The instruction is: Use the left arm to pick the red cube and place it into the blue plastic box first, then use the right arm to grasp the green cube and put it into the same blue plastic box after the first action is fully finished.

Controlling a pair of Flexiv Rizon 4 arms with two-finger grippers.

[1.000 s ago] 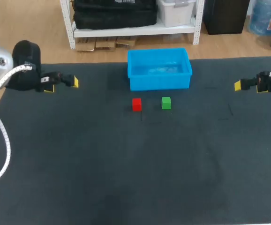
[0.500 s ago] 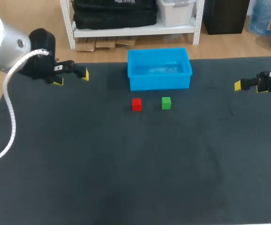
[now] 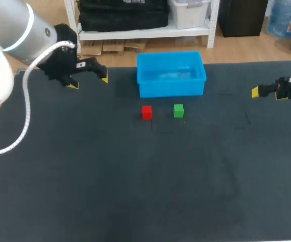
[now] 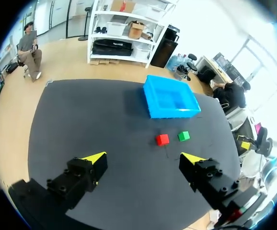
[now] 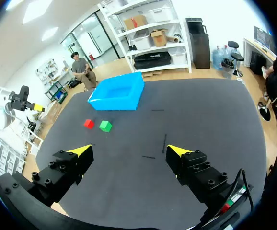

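The left hand (image 3: pixel 88 80) has its fingers wide apart and holds nothing, above the surface (image 3: pixel 135 191) left of the blue plastic box (image 3: pixel 171 88). The right hand (image 3: pixel 269 92) is likewise spread and empty, near the right edge. The red cube (image 3: pixel 146 112) sits flat just in front of the box, square to its front wall, with no long axis. The green cube (image 3: pixel 178 111) is near it, not touching.

I've got a black table (image 3: pixel 135 191) with three things flat on it. The blue box (image 3: pixel 171 89), open on top, sits at 12 o'clock from the table's middle, near the far edge. The red cube (image 3: pixel 146 112) is at 7 o'clock of the box, near but apart. The green cube (image 3: pixel 178 111) is at 3 o'clock of red, with a gap between them, and at 6 o'clock of the box. There are short faint marks (image 5: pixel 165 143) on the top at 3 o'clock of green.
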